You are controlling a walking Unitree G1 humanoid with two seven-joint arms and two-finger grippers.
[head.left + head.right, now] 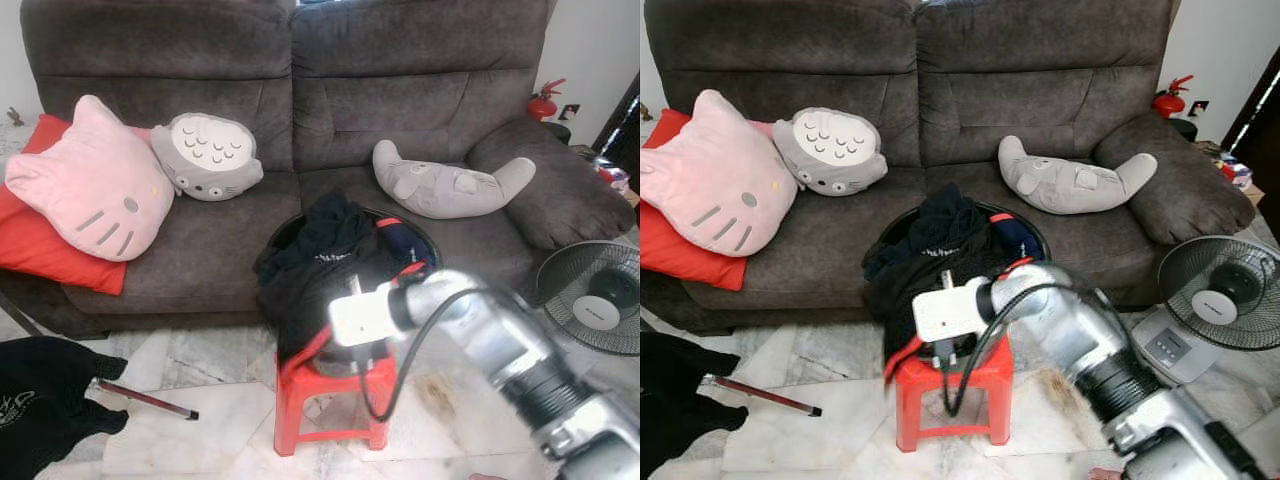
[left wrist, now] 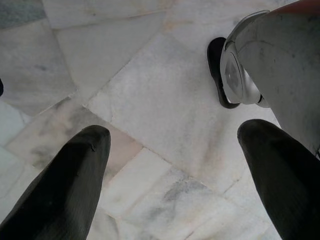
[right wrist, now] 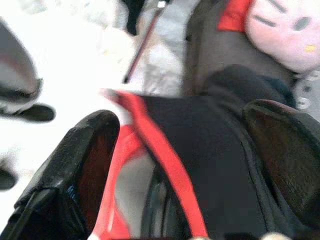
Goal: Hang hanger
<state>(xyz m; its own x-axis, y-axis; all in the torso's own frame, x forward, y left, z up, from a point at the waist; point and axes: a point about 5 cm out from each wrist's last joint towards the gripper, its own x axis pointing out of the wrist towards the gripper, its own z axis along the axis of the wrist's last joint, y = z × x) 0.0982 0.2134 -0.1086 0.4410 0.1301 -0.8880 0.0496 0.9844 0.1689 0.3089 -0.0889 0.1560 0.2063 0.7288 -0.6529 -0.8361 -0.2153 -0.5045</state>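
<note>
A black basket point(image 1: 283, 230) heaped with black clothes point(image 1: 330, 250) stands on a red plastic stool point(image 1: 335, 390) in front of the sofa. A red stripe on a black garment runs across the clothes, its lower end curving down past the stool's seat point(image 1: 900, 352). My right arm reaches in from the lower right, and its white wrist camera point(image 1: 358, 317) sits at the basket's near edge. My right gripper point(image 3: 185, 116) is open, one finger on each side of the red stripe, not closed on it. My left gripper point(image 2: 175, 130) hangs open over the marble floor.
A dark grey sofa point(image 1: 400, 90) carries a pink cat pillow point(image 1: 95, 185), a red cushion point(image 1: 25, 240) and two grey plush pillows point(image 1: 210, 155). A floor fan point(image 1: 1225, 290) stands at the right. At the left a black garment point(image 1: 45, 400) hangs on a dark red rod point(image 1: 145, 400) above the floor.
</note>
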